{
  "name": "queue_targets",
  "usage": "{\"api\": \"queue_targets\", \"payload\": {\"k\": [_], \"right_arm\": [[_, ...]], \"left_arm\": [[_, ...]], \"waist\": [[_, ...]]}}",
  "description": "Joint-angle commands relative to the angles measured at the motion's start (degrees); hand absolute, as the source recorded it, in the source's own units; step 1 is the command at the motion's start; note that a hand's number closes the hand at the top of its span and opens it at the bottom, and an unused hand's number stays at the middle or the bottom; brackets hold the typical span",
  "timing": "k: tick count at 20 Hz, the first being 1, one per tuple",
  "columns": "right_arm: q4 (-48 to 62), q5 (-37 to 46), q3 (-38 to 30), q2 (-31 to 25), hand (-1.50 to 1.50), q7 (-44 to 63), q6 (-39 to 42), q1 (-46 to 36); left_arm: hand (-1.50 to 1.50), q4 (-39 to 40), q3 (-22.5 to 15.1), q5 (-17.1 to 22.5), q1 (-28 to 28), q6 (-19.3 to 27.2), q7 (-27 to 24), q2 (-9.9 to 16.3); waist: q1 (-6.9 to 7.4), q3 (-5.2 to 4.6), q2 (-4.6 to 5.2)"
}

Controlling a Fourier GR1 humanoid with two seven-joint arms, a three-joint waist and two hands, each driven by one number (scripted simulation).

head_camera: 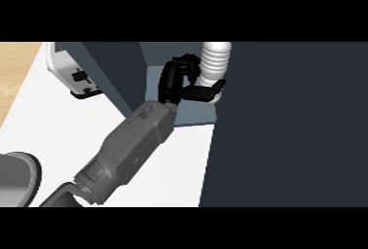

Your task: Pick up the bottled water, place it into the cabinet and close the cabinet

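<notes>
The bottled water (215, 59) is a white ribbed bottle held upright at the mouth of the cabinet (188, 113), whose grey-blue inside shows behind it. My left hand (174, 77) reaches up from the lower left, with fingers and thumb curled round the bottle's lower part and hiding it. The open cabinet door (287, 126) is a wide dark panel that fills the right side, just right of the bottle. My right hand does not show.
A white toaster (73, 73) stands on the white counter (79, 126) at the upper left. A grey round dish (16, 179) lies at the lower left edge. Wooden floor shows at the far left.
</notes>
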Motion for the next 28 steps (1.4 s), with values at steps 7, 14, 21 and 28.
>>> {"api": "queue_targets", "payload": {"k": [7,14,21,28], "right_arm": [[4.9,-6.5,-4.4,-3.2,-1.50,-0.1,3.3,-2.0],[4.0,-6.4,-3.3,-2.7,-1.50,0.5,2.6,-3.1],[3.7,-7.3,-3.3,-1.7,-1.50,-0.1,4.5,-1.6],[5.8,-7.3,-4.6,-2.7,-1.50,-0.8,5.4,-3.0]], "left_arm": [[1.50,11.9,-1.3,3.6,-3.2,1.3,-3.1,0.0],[1.50,18.8,-0.6,3.8,-5.5,3.8,-3.5,0.0],[1.50,22.2,3.2,6.0,-5.8,0.0,-7.0,0.6],[1.50,23.5,6.6,8.7,-6.4,-2.3,-9.2,0.0]], "waist": [[-1.65,-0.02,0.99],[-2.21,-0.08,1.57],[-2.05,-0.14,1.73],[-2.80,-0.12,2.24]]}}
